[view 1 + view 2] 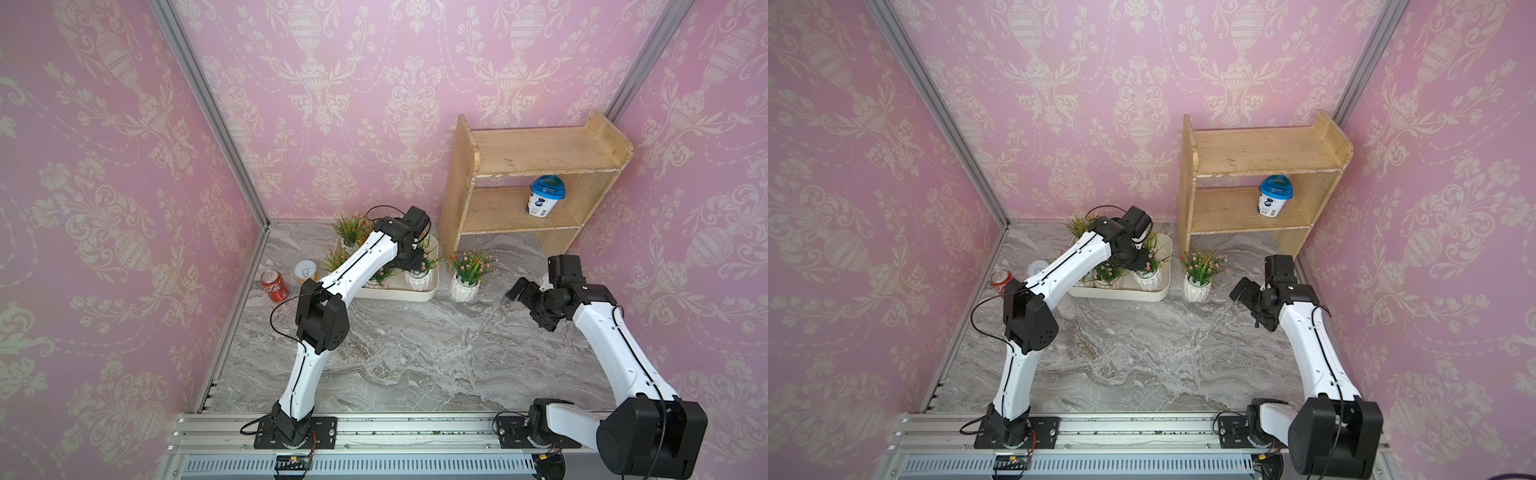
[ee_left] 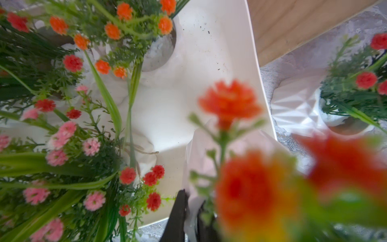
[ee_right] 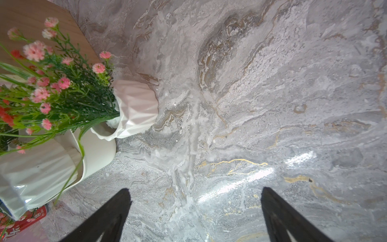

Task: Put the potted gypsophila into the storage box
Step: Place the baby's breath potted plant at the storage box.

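The storage box (image 1: 415,296) (image 1: 1121,296) is a cream tub at the back of the table, and several potted gypsophila stand in it. My left gripper (image 2: 191,201) reaches down over the box's right front corner, shut on the white rim of a potted gypsophila (image 1: 419,280) with orange-red flowers (image 2: 230,100). I cannot tell whether that pot rests on the box floor (image 2: 209,52). Another potted gypsophila (image 1: 465,286) (image 3: 136,111), with pink flowers, stands on the table just right of the box. My right gripper (image 1: 530,287) (image 3: 195,189) hangs open over bare table to that pot's right.
A wooden shelf unit (image 1: 536,166) stands at the back right, close behind the outside pot, with a blue-lidded cup (image 1: 546,201) on its middle shelf. A red cola can (image 1: 274,285) and a pull-tab tin (image 1: 306,272) stand left of the box. Pink walls close in three sides.
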You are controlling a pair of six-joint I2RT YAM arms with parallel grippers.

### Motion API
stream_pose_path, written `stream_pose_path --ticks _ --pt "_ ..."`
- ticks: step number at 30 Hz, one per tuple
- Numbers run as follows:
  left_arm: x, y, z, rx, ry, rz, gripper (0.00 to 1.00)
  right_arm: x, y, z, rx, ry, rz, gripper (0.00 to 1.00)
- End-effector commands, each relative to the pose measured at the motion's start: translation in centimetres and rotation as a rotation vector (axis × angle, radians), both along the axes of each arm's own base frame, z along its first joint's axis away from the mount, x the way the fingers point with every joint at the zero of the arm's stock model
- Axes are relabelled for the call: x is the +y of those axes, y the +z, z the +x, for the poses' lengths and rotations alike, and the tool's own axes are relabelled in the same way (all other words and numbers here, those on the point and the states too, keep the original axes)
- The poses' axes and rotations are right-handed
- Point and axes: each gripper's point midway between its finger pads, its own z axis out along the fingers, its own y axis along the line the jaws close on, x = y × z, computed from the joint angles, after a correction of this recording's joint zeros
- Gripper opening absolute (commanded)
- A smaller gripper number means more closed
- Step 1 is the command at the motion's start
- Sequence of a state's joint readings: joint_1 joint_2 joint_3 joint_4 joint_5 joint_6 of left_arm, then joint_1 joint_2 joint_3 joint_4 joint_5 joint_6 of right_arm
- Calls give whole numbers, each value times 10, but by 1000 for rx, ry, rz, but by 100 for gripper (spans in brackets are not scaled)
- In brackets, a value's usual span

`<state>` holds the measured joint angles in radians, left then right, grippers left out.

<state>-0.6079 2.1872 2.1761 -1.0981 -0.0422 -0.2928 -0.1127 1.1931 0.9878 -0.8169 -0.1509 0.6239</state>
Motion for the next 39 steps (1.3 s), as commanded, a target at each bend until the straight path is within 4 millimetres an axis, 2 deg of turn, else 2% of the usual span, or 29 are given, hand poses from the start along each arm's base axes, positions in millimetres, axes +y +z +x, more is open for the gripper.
stream_pose_path --ticks 1,17,31,39 --pt "14 -6 6 -9 13 40 0 0 -1 -7 4 13 -2 100" --pt "42 -32 1 25 58 75 0 0 -4 -8 8 13 2 100" --pt "48 -49 -5 66 60 89 0 1 -8 -8 18 14 7 100" --pt "51 -51 -5 70 68 93 7 1 -10 -7 23 16 12 100"
